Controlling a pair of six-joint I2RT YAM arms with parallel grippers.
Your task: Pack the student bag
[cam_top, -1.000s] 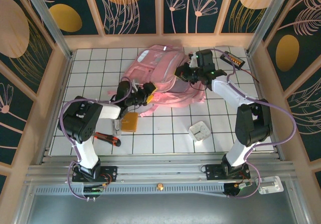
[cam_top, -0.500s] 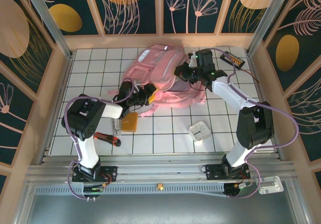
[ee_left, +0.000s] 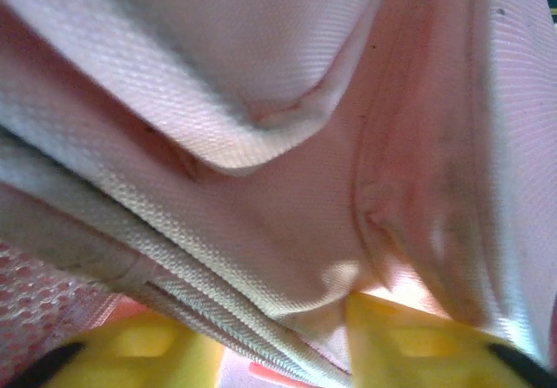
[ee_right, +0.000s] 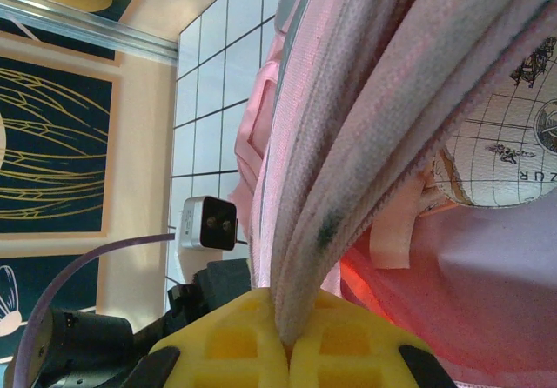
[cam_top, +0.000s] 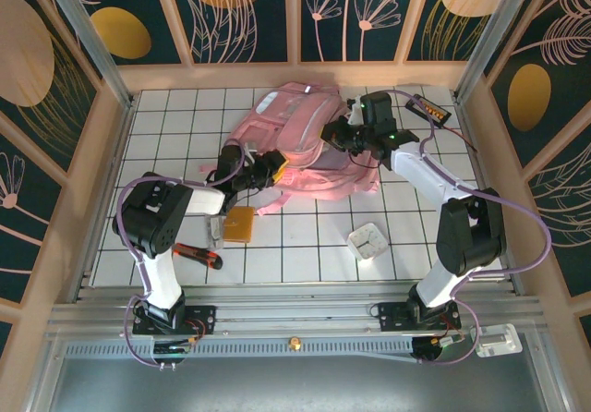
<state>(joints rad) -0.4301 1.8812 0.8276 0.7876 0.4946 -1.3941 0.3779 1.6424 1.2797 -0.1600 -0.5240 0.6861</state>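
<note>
Tiled work cell boxed in by patterned wall panels (cam_top: 245,24)
White square-tiled floor (cam_top: 166,126) with dark grout lines, evenly lit, mild glare; panels dark teal with gold ovals and pale line-drawn flowers and leaves on the back and both sides; peach wooden framing (cam_top: 231,75) between and below the panels; slanted aluminium posts (cam_top: 81,24) at the two back corners; grey metal rail (cam_top: 295,318) along the near edge; plain grey sheet (cam_top: 277,384) below the rail
</note>
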